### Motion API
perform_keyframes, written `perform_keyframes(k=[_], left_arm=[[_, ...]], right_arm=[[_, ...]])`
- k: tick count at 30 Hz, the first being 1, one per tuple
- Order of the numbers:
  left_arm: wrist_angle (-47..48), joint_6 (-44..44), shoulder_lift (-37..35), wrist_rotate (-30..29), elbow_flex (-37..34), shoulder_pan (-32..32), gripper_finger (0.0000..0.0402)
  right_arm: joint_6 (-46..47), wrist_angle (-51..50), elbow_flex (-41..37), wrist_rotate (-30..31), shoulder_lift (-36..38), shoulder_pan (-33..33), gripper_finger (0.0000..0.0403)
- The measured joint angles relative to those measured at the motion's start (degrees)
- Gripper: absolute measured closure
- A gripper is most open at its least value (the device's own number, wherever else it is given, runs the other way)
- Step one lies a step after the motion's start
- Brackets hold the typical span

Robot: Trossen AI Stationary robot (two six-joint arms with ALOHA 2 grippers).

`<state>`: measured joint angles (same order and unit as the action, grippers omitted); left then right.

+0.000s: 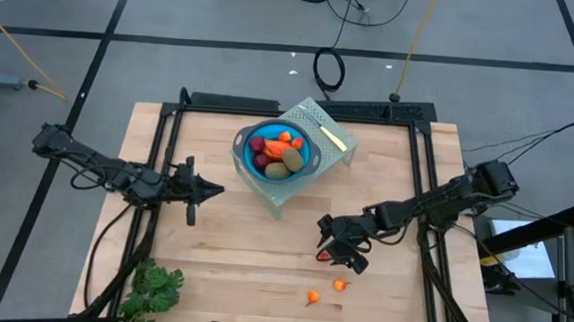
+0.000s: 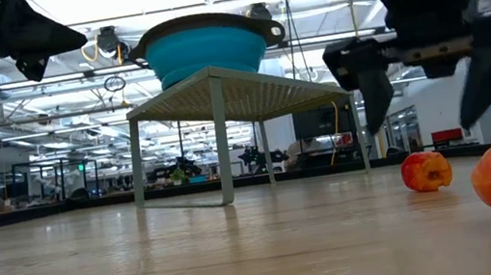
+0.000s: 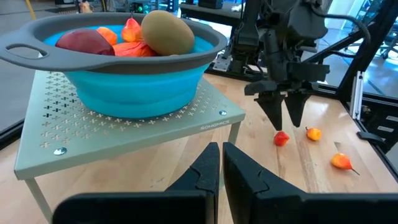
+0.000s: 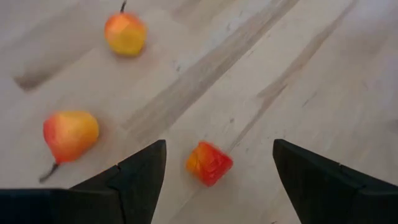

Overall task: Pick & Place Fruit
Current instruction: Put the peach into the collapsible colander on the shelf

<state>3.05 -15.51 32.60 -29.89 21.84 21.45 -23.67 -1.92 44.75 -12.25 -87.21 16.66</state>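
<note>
A blue bowl (image 1: 278, 152) stands on a grey-green perforated rack (image 1: 321, 123) at the table's far middle. It holds a dark-red ball (image 3: 84, 42), an olive-brown oval (image 3: 166, 32) and orange-red pieces. A tiny red fruit (image 4: 209, 163) lies on the table right of centre. My right gripper (image 1: 332, 246) hangs open just above it, slanting down, one finger on either side and apart from it (image 3: 282, 138). Two tiny orange fruits (image 1: 340, 285) (image 1: 312, 297) lie nearer the front edge. My left gripper (image 1: 210, 188) waits shut, left of the rack.
A leafy green bunch (image 1: 154, 288) lies at the near left corner. A thin yellow stick (image 1: 333, 136) rests on the rack beside the bowl. The rack's legs (image 2: 219, 136) stand on the table. Bare wood stretches between the rack and the front edge.
</note>
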Motion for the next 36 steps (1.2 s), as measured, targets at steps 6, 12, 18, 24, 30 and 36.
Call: perform_keyframes(k=[6,12,18,24,30,36], left_arm=[[0.24,0.73,0.0,2.12,-0.02,0.02,0.0382],[0.24,0.83,0.02,4.0,-0.02,0.02,0.0382],[0.22,0.83,0.0,3.98,-0.02,0.02,0.0382],[0.22,0.81,0.01,3.98,0.0,0.02,0.0382],[0.2,0.79,0.0,3.96,-0.02,0.02,0.0382],[0.2,0.62,0.01,3.96,0.0,0.02,0.0382]], right_arm=[[-3.23,-1.0,-0.02,0.06,-0.8,-0.26,0.0112],[-5.85,-1.49,-0.02,0.11,-0.82,-0.26,0.0112],[-7.39,-1.59,-0.02,0.14,-0.86,-1.08,0.0112],[-7.46,-1.61,-0.02,0.14,-0.86,-2.03,0.0112],[-7.38,-1.06,0.0,-0.02,-2.05,-2.03,0.0112],[-8.29,1.19,-0.02,0.2,-5.59,-1.97,0.0112]])
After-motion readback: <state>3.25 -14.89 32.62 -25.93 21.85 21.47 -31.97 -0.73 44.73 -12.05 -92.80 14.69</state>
